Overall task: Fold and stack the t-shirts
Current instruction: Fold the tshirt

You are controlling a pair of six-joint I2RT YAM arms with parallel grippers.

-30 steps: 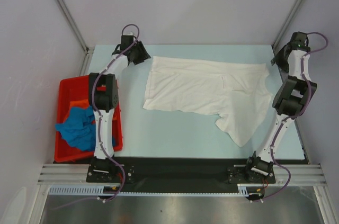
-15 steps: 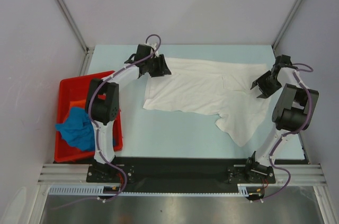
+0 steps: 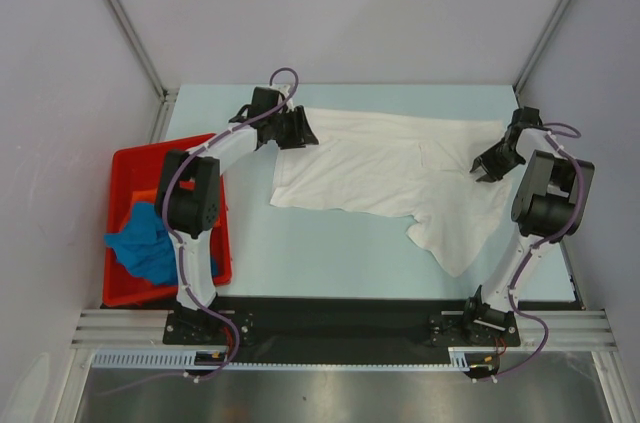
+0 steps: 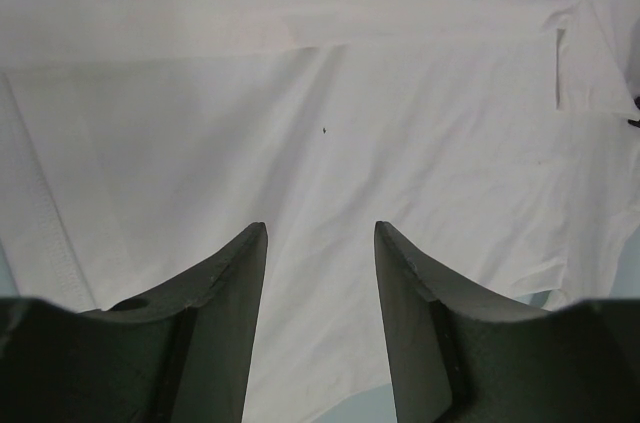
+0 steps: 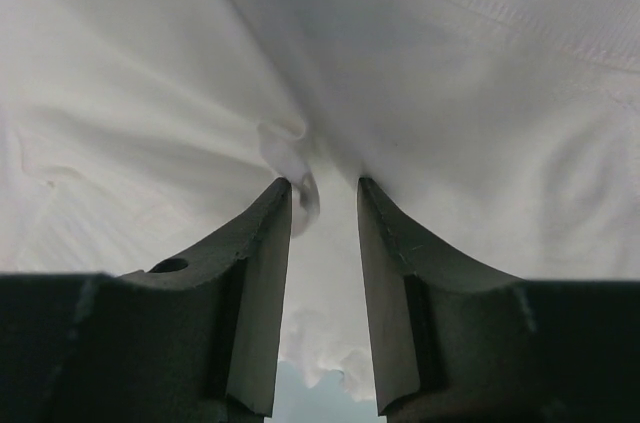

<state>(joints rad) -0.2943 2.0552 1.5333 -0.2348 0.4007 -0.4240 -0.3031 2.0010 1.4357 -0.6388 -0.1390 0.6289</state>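
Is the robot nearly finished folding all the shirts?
Not nearly. Nothing is stacked yet. The white t-shirt lies spread on the table, the left gripper open over one end, the right gripper closing on a wrinkle at the other. The blue t-shirt and orange t-shirt wait in the red bin.

Materials and finishes, folding table

White t-shirt (image 3: 390, 168): thin matt cloth, softly creased, stitched hem. Blue t-shirt (image 3: 143, 243): crumpled matt cloth. Bin (image 3: 125, 158): smooth red plastic. Table (image 3: 330, 253): smooth pale-blue matt top. Left gripper (image 4: 320, 231): matt black plastic. Front rail (image 3: 340, 331): ribbed bare metal.
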